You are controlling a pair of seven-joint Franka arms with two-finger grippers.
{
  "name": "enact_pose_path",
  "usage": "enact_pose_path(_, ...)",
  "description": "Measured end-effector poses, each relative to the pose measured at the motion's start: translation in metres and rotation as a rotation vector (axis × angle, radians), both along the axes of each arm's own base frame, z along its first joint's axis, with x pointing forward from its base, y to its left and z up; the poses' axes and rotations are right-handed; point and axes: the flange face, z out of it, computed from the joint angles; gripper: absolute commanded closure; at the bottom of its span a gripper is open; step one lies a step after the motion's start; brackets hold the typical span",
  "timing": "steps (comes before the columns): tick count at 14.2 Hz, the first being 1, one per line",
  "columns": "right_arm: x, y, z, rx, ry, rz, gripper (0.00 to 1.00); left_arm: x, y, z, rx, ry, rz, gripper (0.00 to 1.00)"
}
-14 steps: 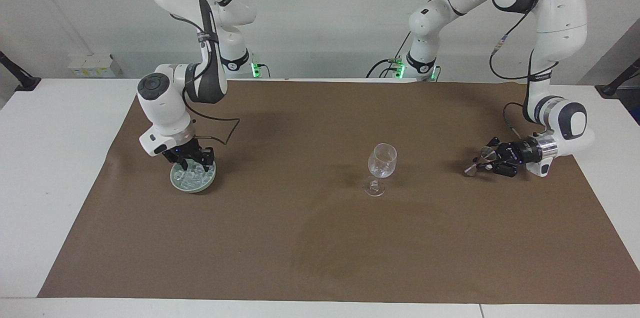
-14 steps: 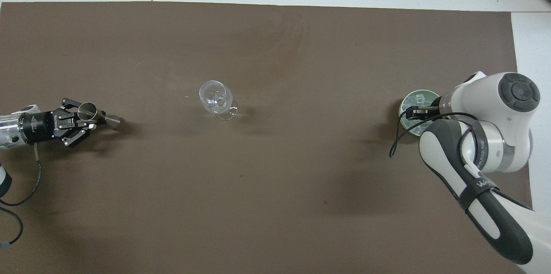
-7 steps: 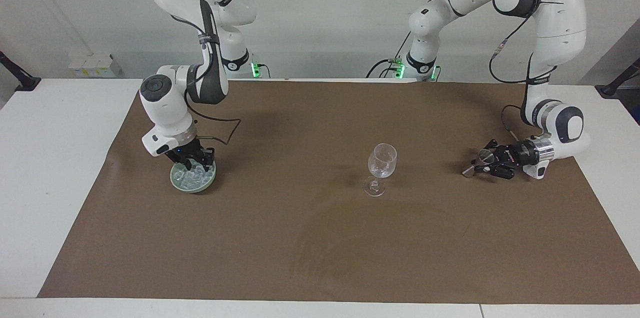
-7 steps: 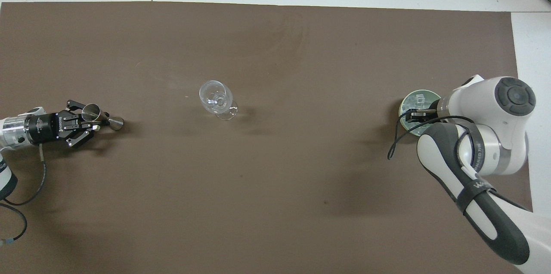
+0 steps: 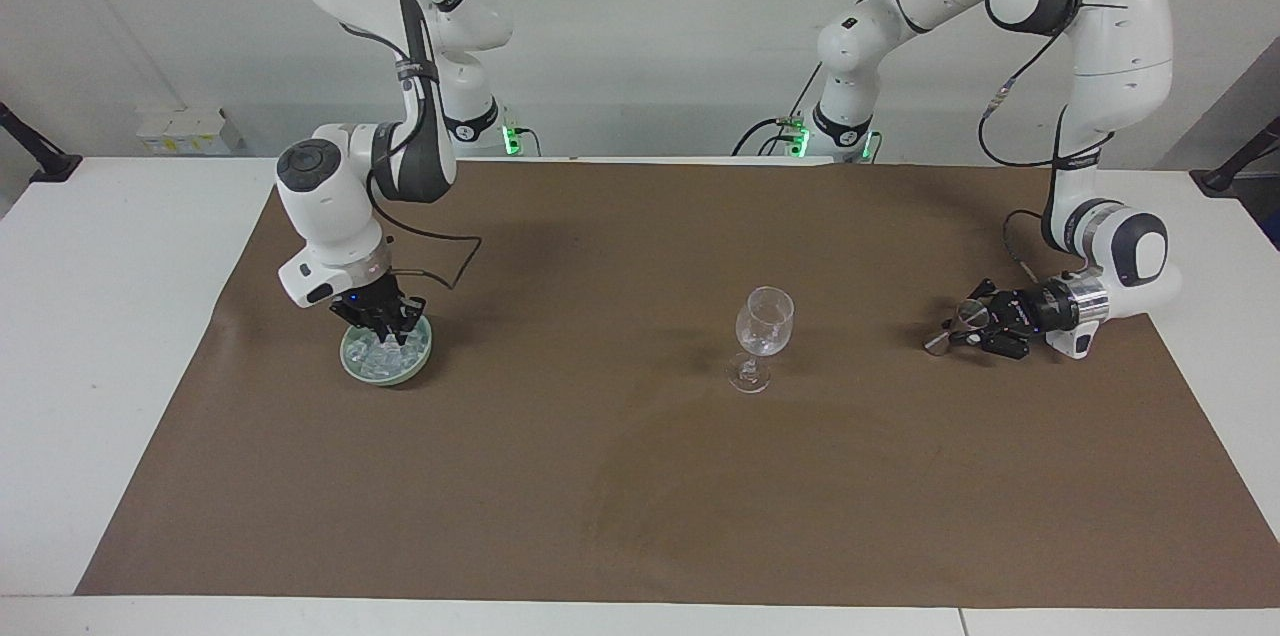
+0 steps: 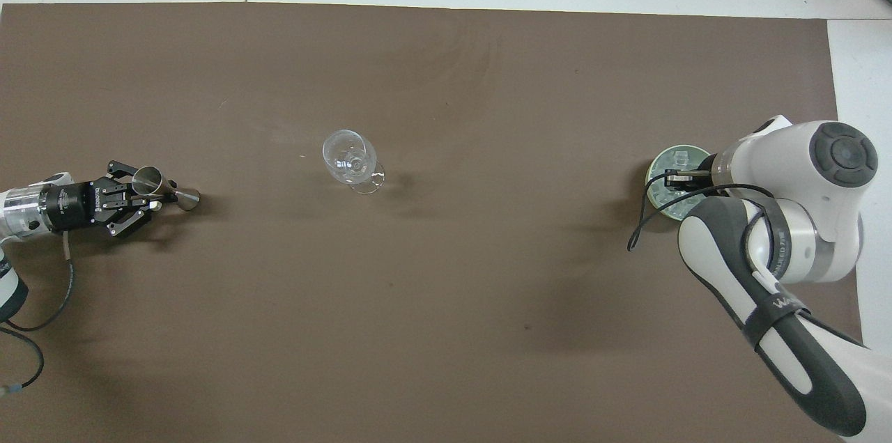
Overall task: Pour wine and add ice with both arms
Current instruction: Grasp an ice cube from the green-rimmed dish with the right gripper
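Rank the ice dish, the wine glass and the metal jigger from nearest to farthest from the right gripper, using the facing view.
1. Ice dish: directly under the right gripper.
2. Wine glass: mid-table.
3. Metal jigger: at the left arm's end, in the left gripper.

Even, bright light falls from above on my table (image 5: 90, 336). Soft, blurred shadows lie on the brown mat (image 5: 640, 476) beneath my arms and beside the wine glass (image 5: 764, 321), which carries small glints. No harsh glare anywhere. Both views are sharp to the corners, with straight mat edges and faint pale scuff rings on the mat.
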Motion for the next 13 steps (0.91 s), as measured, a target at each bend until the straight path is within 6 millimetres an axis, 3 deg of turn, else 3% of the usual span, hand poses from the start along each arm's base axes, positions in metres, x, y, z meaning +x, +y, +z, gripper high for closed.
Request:
enact_pose_path(4,-0.002,0.008,0.047,0.006,-0.08,0.002,1.0,0.003,0.002,0.003,0.003,0.004,0.003,0.82)
enact_pose_path(7,-0.003,0.036,0.083,0.066,-0.136,-0.01,1.0,0.003,0.002,0.003,0.002,0.005,0.002,0.79)
enact_pose_path(10,0.0,0.089,0.108,0.178,-0.172,-0.055,1.0,0.004,0.001,0.002,0.002,0.006,0.002,0.77)
enact_pose_path(13,0.0,0.169,0.127,0.291,-0.232,-0.145,1.0,0.003,0.0,0.002,0.003,0.007,-0.002,0.74)
